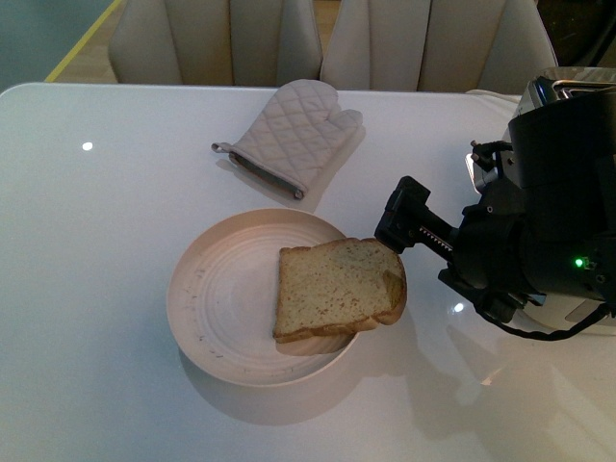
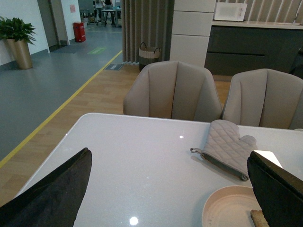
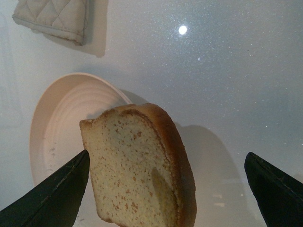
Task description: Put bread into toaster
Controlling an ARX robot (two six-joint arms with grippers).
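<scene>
The bread (image 1: 337,289) is a tan speckled slice lying flat on the right side of a round beige plate (image 1: 221,298), with its crust past the rim. My right gripper (image 1: 393,236) is open at the slice's right edge. In the right wrist view the bread (image 3: 132,165) lies between the wide-open fingers (image 3: 52,194), nearer one of them, and neither finger grips it. The white toaster (image 1: 568,89) with its chrome top stands at the far right, mostly hidden behind my right arm. My left gripper (image 2: 165,198) is open and empty above the table and is out of the front view.
A beige quilted oven mitt (image 1: 294,135) lies behind the plate; it also shows in the left wrist view (image 2: 227,146) and the right wrist view (image 3: 52,16). Two beige chairs (image 1: 217,38) stand at the table's far edge.
</scene>
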